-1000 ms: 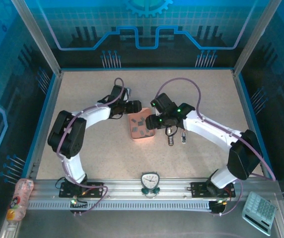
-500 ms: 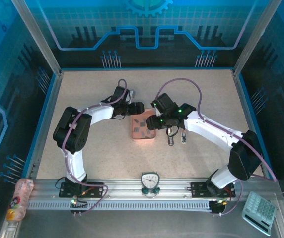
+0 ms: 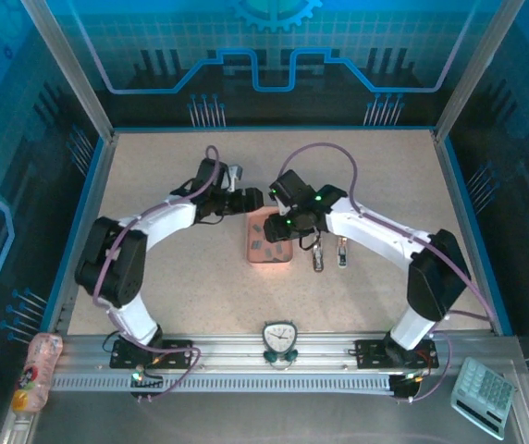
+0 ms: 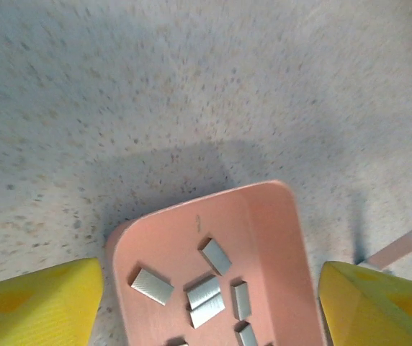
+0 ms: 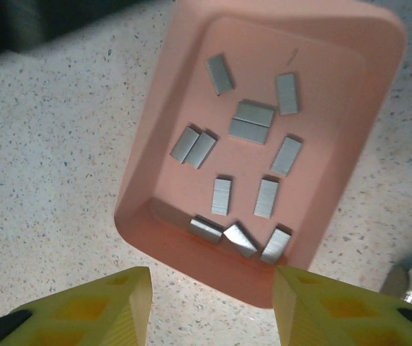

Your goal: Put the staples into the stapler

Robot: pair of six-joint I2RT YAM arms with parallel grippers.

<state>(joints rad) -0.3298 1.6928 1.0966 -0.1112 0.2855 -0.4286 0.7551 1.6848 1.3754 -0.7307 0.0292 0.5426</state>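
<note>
Small dark grey staple strips (image 5: 251, 121) lie loose in a shallow pink plastic tray (image 5: 137, 180) near the middle of the speckled beige table (image 3: 200, 296), probably to keep them together for picking. Two small silver staplers (image 3: 318, 260) sit just beside it, toward the right edge. The right gripper (image 5: 212, 292) hangs over the tray, jaws spread and wrist bent down. The left gripper (image 4: 209, 310), also spread, is raised by the tray's far left corner.

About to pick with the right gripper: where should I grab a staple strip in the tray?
In the tray, take the lone middle strip from above, pinching its long edges: it lies flat, bare floor either side, lined up with the open right gripper.
</note>
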